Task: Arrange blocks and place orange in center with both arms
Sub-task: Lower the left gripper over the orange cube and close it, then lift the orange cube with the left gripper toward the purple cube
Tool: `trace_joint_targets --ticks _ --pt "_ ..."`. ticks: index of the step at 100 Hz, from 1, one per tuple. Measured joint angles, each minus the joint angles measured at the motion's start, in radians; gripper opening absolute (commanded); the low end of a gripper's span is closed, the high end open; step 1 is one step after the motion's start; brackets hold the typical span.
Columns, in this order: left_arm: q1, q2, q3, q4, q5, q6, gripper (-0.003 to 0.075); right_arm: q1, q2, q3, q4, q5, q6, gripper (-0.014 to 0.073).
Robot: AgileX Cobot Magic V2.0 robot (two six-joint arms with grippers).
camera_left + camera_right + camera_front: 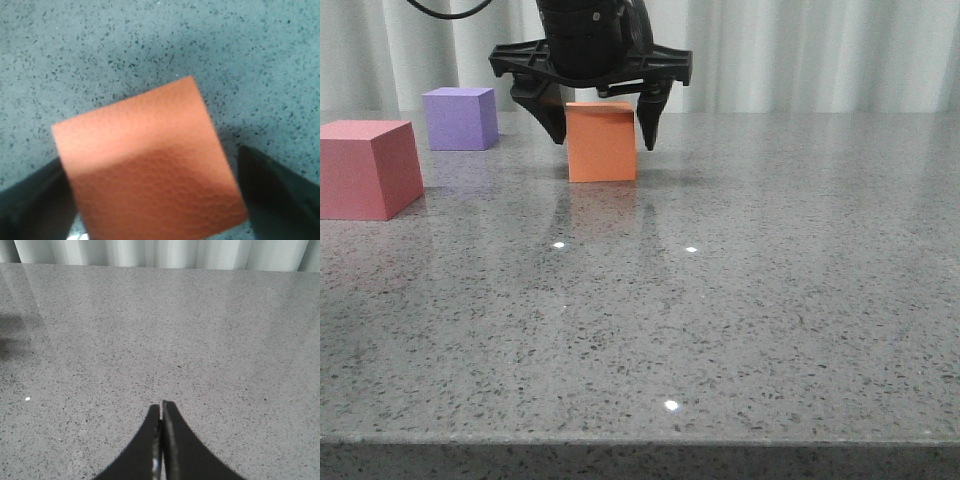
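A: Front view, upper centre: the left gripper [602, 125] straddles the matte orange foam cube [601, 142], jaws spread, fingertips just beside its sides; contact is unclear.
B: And the right gripper [161, 412]?
A: Pressed together, empty, over speckled grey table [770, 280].
B: Others?
A: Purple cube [461, 118] and red-pink cube [366, 168], far left.

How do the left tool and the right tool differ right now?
The left tool is spread open, its fingers either side of the orange cube; the right tool is shut with nothing between its fingertips. The left sits over a block; the right sits over bare table. Both have dark pointed fingers.
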Motion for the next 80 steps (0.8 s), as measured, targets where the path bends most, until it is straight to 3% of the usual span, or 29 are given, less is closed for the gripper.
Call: trace_joint_targets --ticks 6,13,49,80 --pt "0.000 0.000 0.000 0.000 0.002 0.000 0.0357 0.000 0.000 0.000 0.000 0.000 0.000 -0.0067" --pt "0.000 0.000 0.000 0.000 0.002 -0.002 0.0326 0.000 0.000 0.000 0.000 0.000 0.000 -0.0067" --pt "0.000 -0.071 0.000 0.034 0.025 0.006 0.0326 0.000 0.000 0.000 0.000 0.000 0.000 -0.0067" --pt "0.010 -0.206 0.000 0.042 0.034 0.124 0.0326 0.000 0.000 0.000 0.000 0.000 0.000 -0.0067"
